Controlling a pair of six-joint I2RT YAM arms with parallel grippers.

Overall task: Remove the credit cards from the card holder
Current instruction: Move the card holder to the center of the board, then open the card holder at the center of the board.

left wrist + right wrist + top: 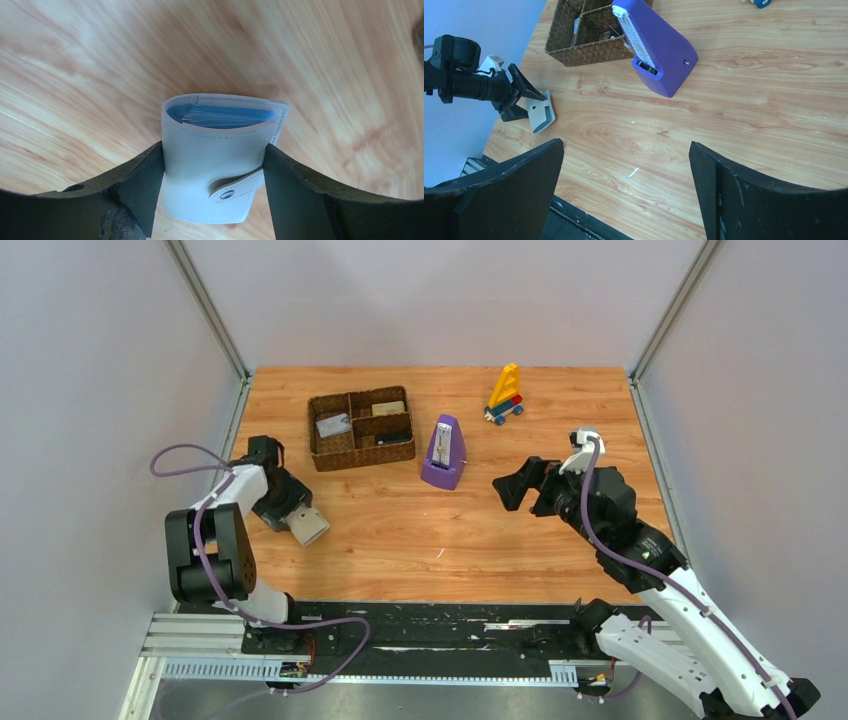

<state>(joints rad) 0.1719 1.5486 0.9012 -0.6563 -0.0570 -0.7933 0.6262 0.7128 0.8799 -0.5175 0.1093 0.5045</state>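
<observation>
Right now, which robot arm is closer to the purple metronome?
Right. The right arm hangs just right of the purple metronome, jaws open. The left arm is farther off on its left, jaws clamping the card holder.

A wide, bare stretch of surface [420, 540] lies free between the left claw [300, 520], clamped on the card holder [313, 528] near the left wall [100, 360], and the right claw [520, 485], jaws spread wide. Behind it stand the woven tray [360, 428] and, just beside it, the upright purple metronome [443, 453]. A wheeled toy sits farther back, well apart from both.
</observation>
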